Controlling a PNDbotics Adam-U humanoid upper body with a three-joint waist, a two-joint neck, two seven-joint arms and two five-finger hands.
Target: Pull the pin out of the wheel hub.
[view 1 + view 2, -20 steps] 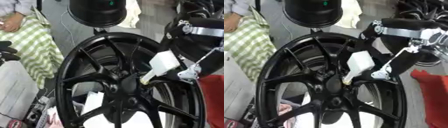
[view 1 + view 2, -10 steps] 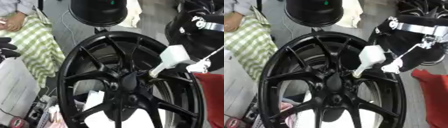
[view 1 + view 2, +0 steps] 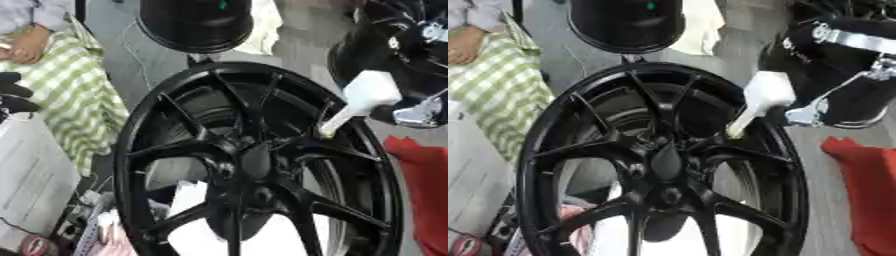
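Pin [image 3: 756,102], white with a tapered tip, sits in the right hand [image 3: 833,95] at the wheel hub's [image 3: 662,162] upper right rim, clear of the centre. Fingers curl round it.

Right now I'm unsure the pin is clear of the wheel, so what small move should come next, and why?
Probably keep drawing the right hand up and away to the right. The white pin it holds shows its tip beside the black wheel rim, already away from the hub; a little more travel should clear the spokes.
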